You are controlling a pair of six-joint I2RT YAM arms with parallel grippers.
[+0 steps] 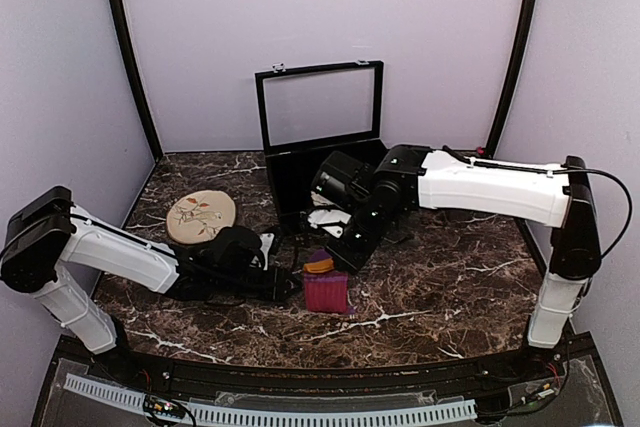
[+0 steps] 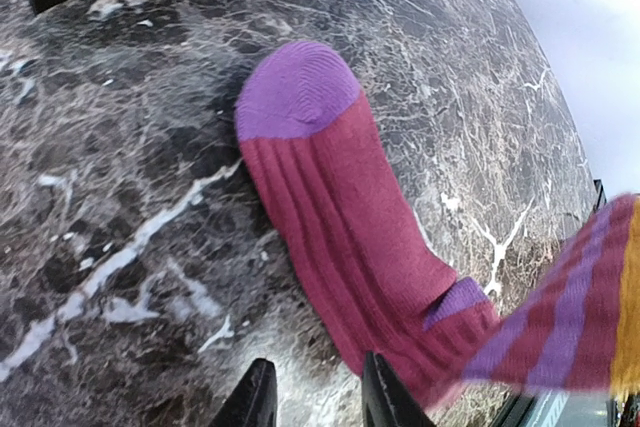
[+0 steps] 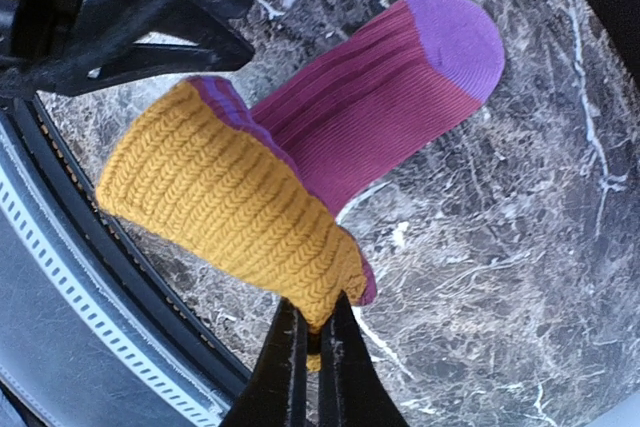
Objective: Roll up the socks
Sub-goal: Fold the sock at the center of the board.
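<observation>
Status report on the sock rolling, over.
Right gripper shut on orange cuff of magenta sock, cuff raised. Left gripper open, near the heel. Floral disc off left, not in the way.

surface: dark brown marble-pattern table (image 1: 450, 277), white veins | left, mid-depth: round beige floral disc (image 1: 201, 216), lying flat | far centre: black case (image 1: 290, 182), framed lid standing upright | near centre: magenta sock (image 1: 326, 290), purple toe and foot flat on marble, striped leg and orange cuff raised off it
</observation>
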